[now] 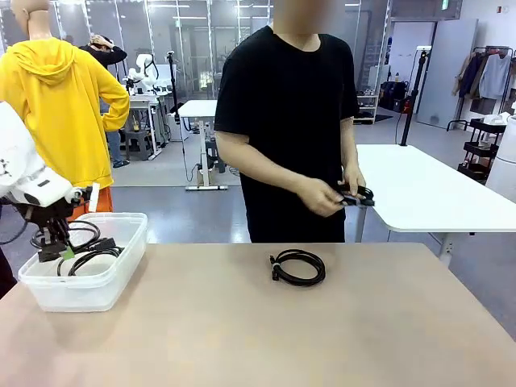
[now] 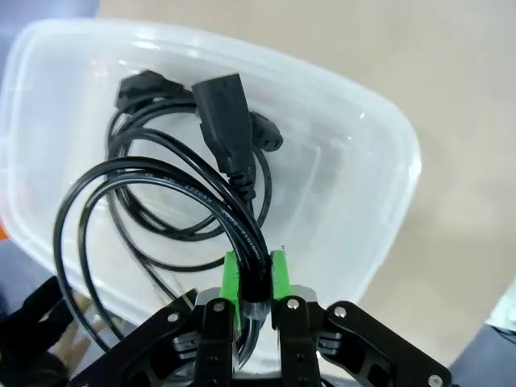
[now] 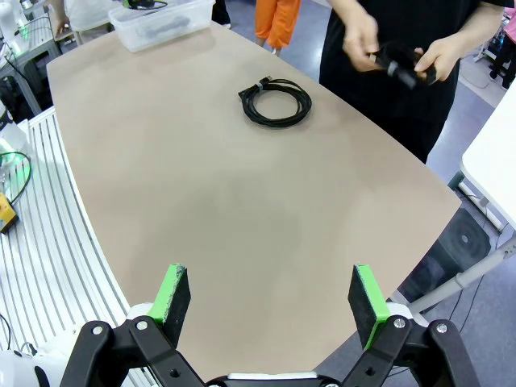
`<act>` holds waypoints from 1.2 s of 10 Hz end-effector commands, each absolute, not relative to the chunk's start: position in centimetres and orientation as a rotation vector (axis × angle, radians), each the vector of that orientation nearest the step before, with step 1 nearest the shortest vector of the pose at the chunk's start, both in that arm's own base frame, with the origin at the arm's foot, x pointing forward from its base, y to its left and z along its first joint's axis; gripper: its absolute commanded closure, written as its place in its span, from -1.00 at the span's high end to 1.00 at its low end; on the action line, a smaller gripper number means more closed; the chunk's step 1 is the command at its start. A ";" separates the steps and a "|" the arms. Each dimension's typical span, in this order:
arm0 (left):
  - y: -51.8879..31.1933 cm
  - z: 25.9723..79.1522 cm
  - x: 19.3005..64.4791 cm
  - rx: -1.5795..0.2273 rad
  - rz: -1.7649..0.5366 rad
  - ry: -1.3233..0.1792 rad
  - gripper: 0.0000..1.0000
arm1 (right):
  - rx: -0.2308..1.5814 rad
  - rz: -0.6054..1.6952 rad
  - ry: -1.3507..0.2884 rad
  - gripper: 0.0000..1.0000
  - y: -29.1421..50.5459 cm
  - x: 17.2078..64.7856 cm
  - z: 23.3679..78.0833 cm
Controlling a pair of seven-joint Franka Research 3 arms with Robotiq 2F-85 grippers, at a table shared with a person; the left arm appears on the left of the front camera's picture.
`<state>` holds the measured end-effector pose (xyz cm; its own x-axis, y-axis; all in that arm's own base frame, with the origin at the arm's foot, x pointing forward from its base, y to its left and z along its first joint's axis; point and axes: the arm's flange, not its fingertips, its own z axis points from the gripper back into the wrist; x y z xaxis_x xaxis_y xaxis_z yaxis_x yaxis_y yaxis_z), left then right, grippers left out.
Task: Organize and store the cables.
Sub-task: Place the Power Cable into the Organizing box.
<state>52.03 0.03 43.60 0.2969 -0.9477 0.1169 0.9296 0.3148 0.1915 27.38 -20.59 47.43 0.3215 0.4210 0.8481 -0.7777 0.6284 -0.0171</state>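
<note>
My left gripper (image 2: 255,282) is shut on a black cable (image 2: 161,189), holding its loop over the clear plastic bin (image 2: 379,185). In the front view that gripper (image 1: 55,246) hangs just above the bin (image 1: 121,278) at the table's left. Another black cable with a big plug (image 2: 226,129) lies in the bin. A wound black coil (image 1: 297,267) rests on the table in the middle; the right wrist view has the same coil (image 3: 275,102). The person's hands hold one more black cable (image 1: 355,196). My right gripper (image 3: 271,297) is open above the near table edge.
The tan table (image 1: 266,339) has free room around the coil. The person in a black shirt (image 1: 286,121) stands at the far side. A white table (image 1: 427,193) stands behind to the right. White slats (image 3: 48,242) run beside the table in the right wrist view.
</note>
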 end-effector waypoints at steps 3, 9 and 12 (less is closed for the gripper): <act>-0.5 41.8 53.5 -0.011 -1.263 -0.190 -0.42 | 0.435 0.835 -0.966 1.00 -20.7 27.5 47.5; -1.1 43.2 52.8 0.007 -1.246 -0.236 1.00 | 0.435 0.835 -0.966 1.00 -20.7 27.5 47.5; -1.8 43.9 51.8 0.036 -1.216 -0.268 1.00 | 0.435 0.835 -0.966 1.00 -20.7 27.5 47.5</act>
